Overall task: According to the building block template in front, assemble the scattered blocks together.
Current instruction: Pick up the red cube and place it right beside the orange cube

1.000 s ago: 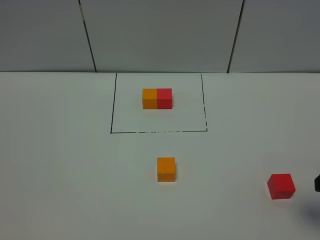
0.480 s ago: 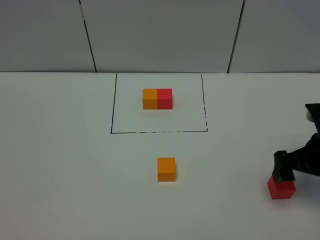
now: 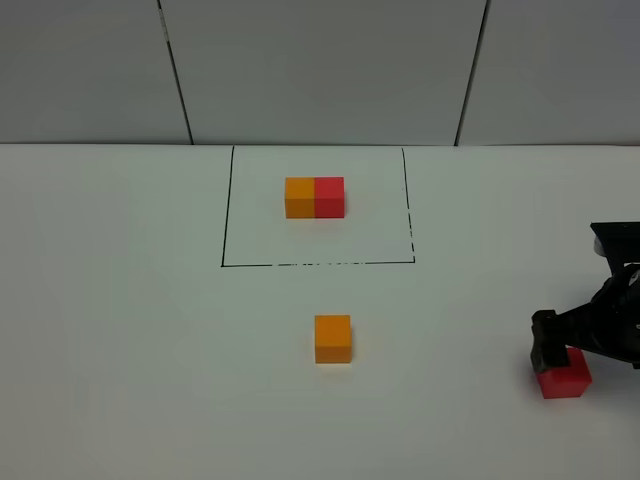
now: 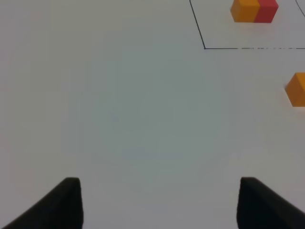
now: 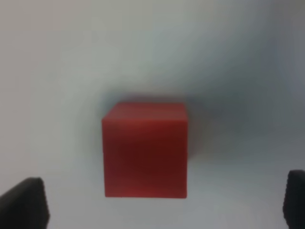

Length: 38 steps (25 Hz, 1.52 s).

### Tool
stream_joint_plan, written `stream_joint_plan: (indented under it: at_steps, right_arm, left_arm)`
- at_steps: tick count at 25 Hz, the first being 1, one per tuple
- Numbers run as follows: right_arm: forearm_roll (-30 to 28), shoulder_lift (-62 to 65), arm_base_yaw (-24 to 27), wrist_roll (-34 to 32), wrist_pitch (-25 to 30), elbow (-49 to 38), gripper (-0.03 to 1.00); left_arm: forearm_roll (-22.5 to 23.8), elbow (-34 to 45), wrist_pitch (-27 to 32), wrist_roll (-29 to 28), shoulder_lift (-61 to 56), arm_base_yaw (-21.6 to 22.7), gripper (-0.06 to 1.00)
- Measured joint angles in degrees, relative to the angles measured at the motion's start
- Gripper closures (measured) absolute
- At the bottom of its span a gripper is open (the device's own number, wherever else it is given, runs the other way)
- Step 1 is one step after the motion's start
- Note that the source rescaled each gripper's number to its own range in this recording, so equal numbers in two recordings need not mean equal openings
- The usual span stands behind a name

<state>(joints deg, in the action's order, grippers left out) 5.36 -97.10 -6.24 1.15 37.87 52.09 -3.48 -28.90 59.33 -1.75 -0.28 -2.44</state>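
Loose orange cube (image 4: 298, 89) half outside left-wrist view

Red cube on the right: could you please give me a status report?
Right gripper open, low over red cube, no grip. Left gripper open, empty. Orange cube sits apart. Nothing in the way.

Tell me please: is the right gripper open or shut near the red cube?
The right gripper is open: in its wrist view the fingertips stand wide apart beside the red cube, not touching it.

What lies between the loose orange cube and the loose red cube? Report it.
Nothing: in the exterior high view only bare white table separates the orange cube from the red cube.
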Motion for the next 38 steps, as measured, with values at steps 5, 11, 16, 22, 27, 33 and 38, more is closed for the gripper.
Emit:
stream_joint_plan:
  at_steps: [5, 11, 16, 22, 27, 33, 38]
  right_arm:
    - [0.4, -2.3, -0.4, -1.1, -1.7, 0.0, -0.03]
    - [0.8, -3.2, -1.7, -1.1, -3.1, 0.0, -0.03]
    - [0.8, -5.9, -1.7, -1.1, -3.3, 0.0, -0.03]
    - [0.8, -7.3, -1.7, -1.5, -4.9, 0.0, -0.03]
    - [0.3, -8.8, -1.7, -1.5, -5.2, 0.0, -0.03]
    - [-0.6, -10.0, -1.8, -1.7, -5.4, 0.1, -0.03]
    - [-1.0, -10.1, -1.8, -2.1, -6.4, 0.1, -0.03]
  left_arm:
    - [0.0, 0.0, 0.0, 0.0, 0.0, 0.0, 0.41]
    - [0.0, 0.0, 0.0, 0.0, 0.0, 0.0, 0.41]
    - [0.0, 0.0, 0.0, 0.0, 0.0, 0.0, 0.41]
    - [0.0, 0.0, 0.0, 0.0, 0.0, 0.0, 0.41]
    - [0.0, 0.0, 0.0, 0.0, 0.0, 0.0, 0.41]
    - [0.0, 0.0, 0.0, 0.0, 0.0, 0.0, 0.41]
    - [0.0, 0.0, 0.0, 0.0, 0.0, 0.0, 0.41]
